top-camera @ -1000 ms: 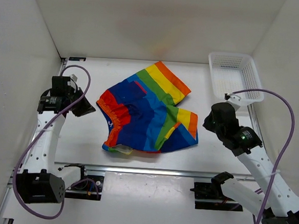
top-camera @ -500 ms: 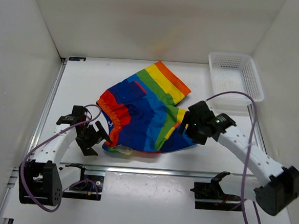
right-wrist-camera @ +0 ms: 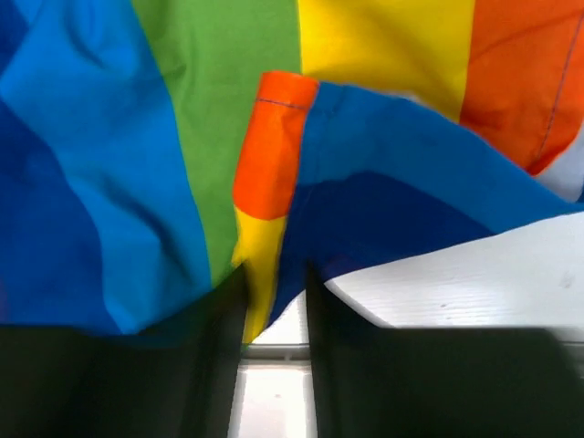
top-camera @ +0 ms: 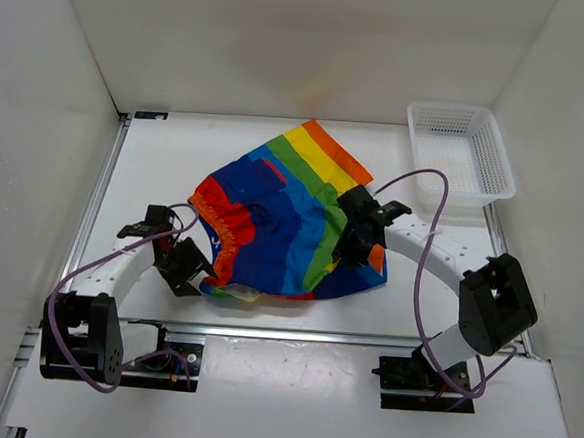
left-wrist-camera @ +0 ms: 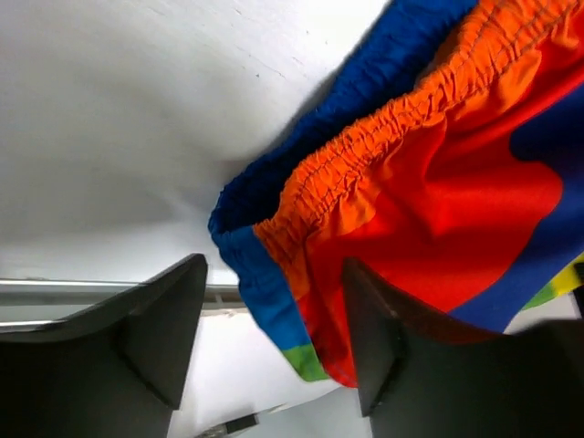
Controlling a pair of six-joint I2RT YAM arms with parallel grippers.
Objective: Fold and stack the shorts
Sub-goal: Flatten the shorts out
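The rainbow-striped shorts lie crumpled in the middle of the table, with the red-orange waistband at the left. My left gripper sits low at the waistband's near-left corner. In the left wrist view the shorts lie with that corner between my open left gripper, and neither finger clamps it. My right gripper rests on the right leg. In the right wrist view its jaws stand narrow and blurred, with a yellow and blue fold of the shorts between the tips.
A white mesh basket stands at the back right. A metal rail runs along the table's near edge, just in front of the shorts. White walls close in the left, back and right sides.
Both arms came down from the sides onto the shorts. The left now sits at the waistband corner. The right moved left onto the right leg and is starting to close its jaws on a fold.
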